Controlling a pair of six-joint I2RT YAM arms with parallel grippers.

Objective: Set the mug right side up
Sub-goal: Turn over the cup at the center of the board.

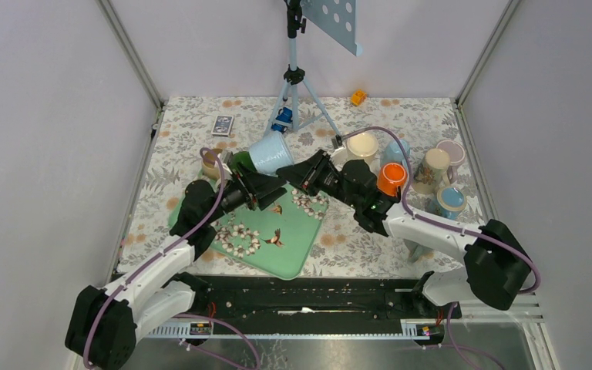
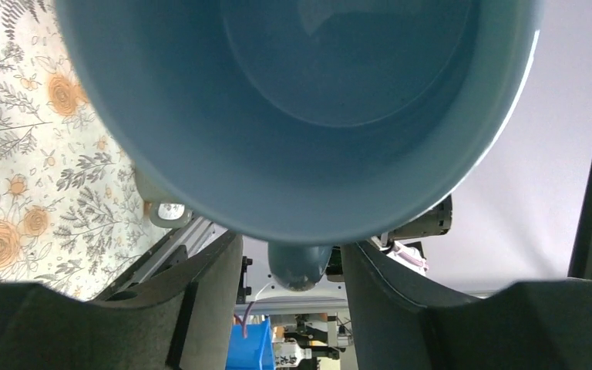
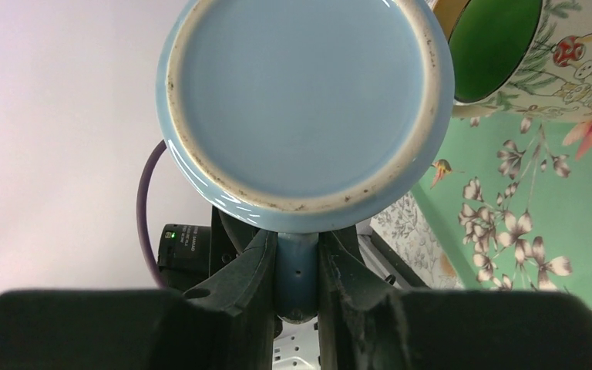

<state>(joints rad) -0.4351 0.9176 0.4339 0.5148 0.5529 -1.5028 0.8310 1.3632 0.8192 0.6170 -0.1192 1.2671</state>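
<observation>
A light blue mug [image 1: 271,154] hangs tilted on its side in the air over the far edge of the green tray [image 1: 277,239]. My right gripper [image 1: 291,174] is shut on its handle. In the right wrist view the mug's base [image 3: 301,100] faces the camera and the handle [image 3: 299,270] is pinched between the fingers [image 3: 250,285]. My left gripper [image 1: 266,187] is open. In the left wrist view the mug's inside [image 2: 301,92] fills the top, and the handle [image 2: 299,266] sits between the spread fingers [image 2: 208,293] with gaps on both sides.
A floral mug with a green inside [image 1: 240,162] stands right beside the blue mug, also in the right wrist view [image 3: 509,54]. Several mugs, among them a cream one [image 1: 362,145] and an orange one [image 1: 391,179], crowd the right. A tripod [image 1: 297,77] stands behind.
</observation>
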